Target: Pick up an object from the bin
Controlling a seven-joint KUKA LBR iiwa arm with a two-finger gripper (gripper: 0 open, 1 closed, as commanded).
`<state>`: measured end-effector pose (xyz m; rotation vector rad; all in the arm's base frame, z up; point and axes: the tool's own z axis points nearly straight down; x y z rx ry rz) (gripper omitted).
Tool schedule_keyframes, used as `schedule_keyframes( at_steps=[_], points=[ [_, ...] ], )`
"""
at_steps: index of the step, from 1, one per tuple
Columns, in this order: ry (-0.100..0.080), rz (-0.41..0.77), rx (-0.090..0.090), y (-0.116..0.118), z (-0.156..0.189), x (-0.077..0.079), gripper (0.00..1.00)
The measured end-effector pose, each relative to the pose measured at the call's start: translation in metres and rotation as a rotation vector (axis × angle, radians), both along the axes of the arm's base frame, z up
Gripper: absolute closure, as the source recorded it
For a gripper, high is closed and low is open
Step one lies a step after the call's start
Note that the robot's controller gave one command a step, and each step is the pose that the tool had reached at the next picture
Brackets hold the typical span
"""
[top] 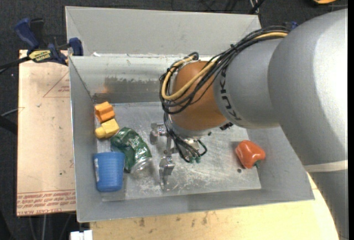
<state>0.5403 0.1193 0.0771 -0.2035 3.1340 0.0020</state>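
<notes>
1. Gripper (pixel 166 170) stands low over the bare floor of the bin (pixel 221 178). The jaws are apart.
2. Crumpled green can (pixel 130 146) lies just beside the jaws, towards the blue cup (pixel 109 171).
3. Judged light, thin-walled, slick and easily dented further. Best hold is across its flattened middle.

You see a grey bin (pixel 155 29). In it the cup (pixel 109 171) is blue and the crushed can (pixel 131 147) is green with white marks. One block (pixel 103 110) is orange and the other block (pixel 107 129) is yellow. The lumpy toy (pixel 249 154) is red-orange. The arm (pixel 310 78) is silver-grey, with an orange cover (pixel 193 100) and black and yellow cables (pixel 243 45).
</notes>
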Motion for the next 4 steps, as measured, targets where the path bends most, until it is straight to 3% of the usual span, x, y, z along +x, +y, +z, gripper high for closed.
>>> schedule_keyframes(
  at_steps=[1, 2, 3, 4],
  points=[
    [0.0, 0.086, -0.002, 0.039, 0.009, -0.006, 0.0],
    [0.001, -0.038, 0.0, 0.058, -0.005, 0.064, 1.0],
    [-0.003, -0.038, 0.001, 0.058, -0.006, 0.064, 0.0],
    [-0.003, -0.038, 0.0, 0.058, -0.007, 0.063, 0.0]
  ],
)
